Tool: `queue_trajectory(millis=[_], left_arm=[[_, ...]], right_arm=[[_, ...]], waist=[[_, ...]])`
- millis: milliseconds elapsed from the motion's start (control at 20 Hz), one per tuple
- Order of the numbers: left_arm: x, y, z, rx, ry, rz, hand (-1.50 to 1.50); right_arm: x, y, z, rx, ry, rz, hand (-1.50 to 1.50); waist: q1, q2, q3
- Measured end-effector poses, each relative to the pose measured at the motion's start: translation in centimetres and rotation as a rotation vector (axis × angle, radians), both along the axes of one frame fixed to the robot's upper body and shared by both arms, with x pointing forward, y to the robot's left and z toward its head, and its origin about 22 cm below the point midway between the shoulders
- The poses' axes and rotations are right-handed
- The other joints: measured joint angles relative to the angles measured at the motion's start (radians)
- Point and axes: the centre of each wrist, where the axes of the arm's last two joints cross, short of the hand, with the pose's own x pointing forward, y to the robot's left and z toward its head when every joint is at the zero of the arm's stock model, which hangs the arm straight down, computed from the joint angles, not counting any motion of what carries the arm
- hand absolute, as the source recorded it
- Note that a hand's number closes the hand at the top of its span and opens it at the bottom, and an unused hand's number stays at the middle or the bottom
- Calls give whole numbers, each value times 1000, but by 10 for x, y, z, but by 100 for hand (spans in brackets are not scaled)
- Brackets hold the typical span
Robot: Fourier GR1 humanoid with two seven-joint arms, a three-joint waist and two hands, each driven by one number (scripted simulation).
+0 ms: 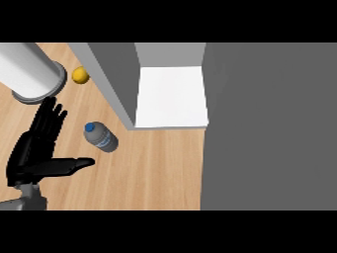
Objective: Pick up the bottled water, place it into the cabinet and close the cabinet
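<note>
So the bottled water (100,137) is sitting on the wooden worktop (156,173), not touched by anything, just to the right of the left robot hand (39,148). That robot hand is hanging open, fingers straight and pointing up the view, thumb sticking out to the right underneath the bottle, so the bottle is sitting pretty much in the V between fingers and thumb, near but apart. Seen from above, its blue cap is pointing up-left and the body is trailing down-right, so it's either tilted or just foreshortened, can't tell which. The right hand isn't showing at all, so the left one is looking like the obvious pick. The cabinet (171,96) is standing open up and to the right of the bottle, white shelf showing, grey side wall edge just up-right of the bottle. There's bare wood between them, with a yellow fruit (80,75) and a white cylinder (25,71) off at top left.
</note>
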Motion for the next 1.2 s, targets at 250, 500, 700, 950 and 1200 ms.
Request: queue_trajectory(millis=[250,500,700,950,1200], left_arm=[[9,10,-45,-43,37,21,-150],[18,14,-78,-50,63,8,-150],[24,14,-103,-80,64,-26,-150],[24,6,-130,-89,59,-61,-150],[22,2,-148,-132,31,-88,150]], right_arm=[[-10,-2,-1,-14,2,2,-150],[-19,-3,-2,-17,0,7,-150],[-22,0,-3,-7,1,9,-150],[-27,-2,-4,-13,4,10,-150],[-33,-5,-5,-23,0,9,-150]], waist=[[-9,1,-1],[-12,2,-1],[-13,5,-1],[-17,6,-2],[-19,8,-2]])
